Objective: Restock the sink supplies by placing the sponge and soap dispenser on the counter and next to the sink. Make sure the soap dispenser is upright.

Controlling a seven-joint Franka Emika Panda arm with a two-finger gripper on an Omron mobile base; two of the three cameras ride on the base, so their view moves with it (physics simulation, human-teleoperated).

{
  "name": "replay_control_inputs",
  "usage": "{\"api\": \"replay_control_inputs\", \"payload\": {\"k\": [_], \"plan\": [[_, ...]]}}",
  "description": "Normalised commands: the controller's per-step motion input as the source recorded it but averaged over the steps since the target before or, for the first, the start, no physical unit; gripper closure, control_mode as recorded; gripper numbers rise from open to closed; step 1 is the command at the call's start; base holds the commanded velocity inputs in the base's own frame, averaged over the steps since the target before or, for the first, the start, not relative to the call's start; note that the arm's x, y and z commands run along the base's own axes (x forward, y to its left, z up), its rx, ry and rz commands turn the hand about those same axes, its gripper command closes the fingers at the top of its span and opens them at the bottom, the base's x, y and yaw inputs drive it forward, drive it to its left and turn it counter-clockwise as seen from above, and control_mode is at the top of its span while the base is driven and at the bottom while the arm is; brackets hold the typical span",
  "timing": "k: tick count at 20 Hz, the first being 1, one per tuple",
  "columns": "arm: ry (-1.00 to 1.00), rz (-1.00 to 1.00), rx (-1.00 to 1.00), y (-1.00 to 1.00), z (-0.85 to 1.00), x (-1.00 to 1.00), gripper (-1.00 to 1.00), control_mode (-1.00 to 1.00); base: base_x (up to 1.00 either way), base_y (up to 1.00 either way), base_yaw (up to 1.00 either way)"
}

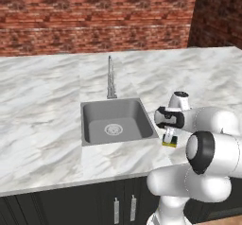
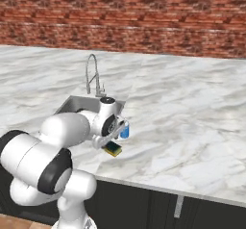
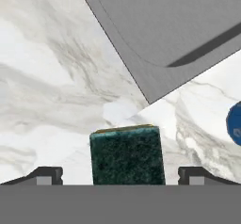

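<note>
In the left base view we see the sponge (image 1: 169, 142) lying on the marble surface (image 1: 42, 106) just right of the sink (image 1: 116, 121), directly under the fingers (image 1: 169, 135); our own arm hides most of the surface to its right. In the right base view the sponge (image 2: 114, 149) sits near the front edge of the surface (image 2: 192, 112), with the fingers (image 2: 115, 137) just above it and the soap dispenser (image 2: 125, 132) close behind, partly covered by the hand, but we can tell that it is upright. Wide bare marble stretches to the right. In the hand view the sponge (image 3: 127, 155) lies dark-green side up between the two fingertips (image 3: 44, 176), which stand spread and released, clear of both its sides; the sink's corner (image 3: 155, 44) lies beyond, and a cut-off blue patch of the soap dispenser (image 3: 235, 124) shows at the right edge.
</note>
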Motion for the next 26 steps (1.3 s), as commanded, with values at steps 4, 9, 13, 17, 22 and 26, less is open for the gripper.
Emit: {"api": "replay_control_inputs", "payload": {"k": [4,9,13,17,22,26], "plan": [[-0.15,0.0,0.0,0.05,0.67,-0.31,-1.0,-1.0,0.0,0.0,0.0],[-0.13,0.0,0.0,0.12,0.7,-0.38,-1.0,-1.0,0.0,0.0,0.0],[-0.1,-0.02,0.0,0.21,0.72,-0.35,-1.0,-1.0,0.0,0.0,0.0],[-0.09,-0.06,-0.01,0.29,0.66,-0.35,-1.0,-1.0,0.0,0.0,0.0],[-0.14,-0.1,0.0,0.07,0.27,-0.72,-1.0,-1.0,0.0,0.0,0.0],[-0.11,-0.11,0.0,0.03,0.11,-0.52,-1.0,-1.0,0.0,0.0,0.0]]}}
